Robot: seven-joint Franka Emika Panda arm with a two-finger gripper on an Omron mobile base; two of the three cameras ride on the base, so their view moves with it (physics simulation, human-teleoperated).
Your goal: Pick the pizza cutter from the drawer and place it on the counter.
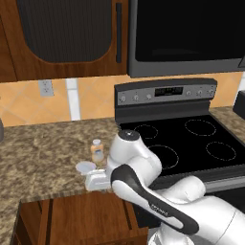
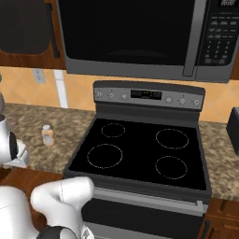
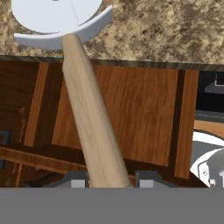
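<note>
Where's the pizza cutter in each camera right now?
Left base view: pizza cutter, disc over the counter edge, lower left of centre, by the bottle.
Right base view: I can't make it out; the bottle is at left.
Hand view: handle runs up the centre, disc top left.

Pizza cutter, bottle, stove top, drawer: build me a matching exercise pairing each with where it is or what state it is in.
Things:
1. pizza cutter
2. bottle
3. stove top
4. drawer

Descriptions:
A. black, with four ring marks
B. upright on the counter, left of the stove
C. open, below the counter edge
D. handle in the gripper, wheel over the counter

Pairs: 1-D, 2-B, 3-A, 4-C
</note>
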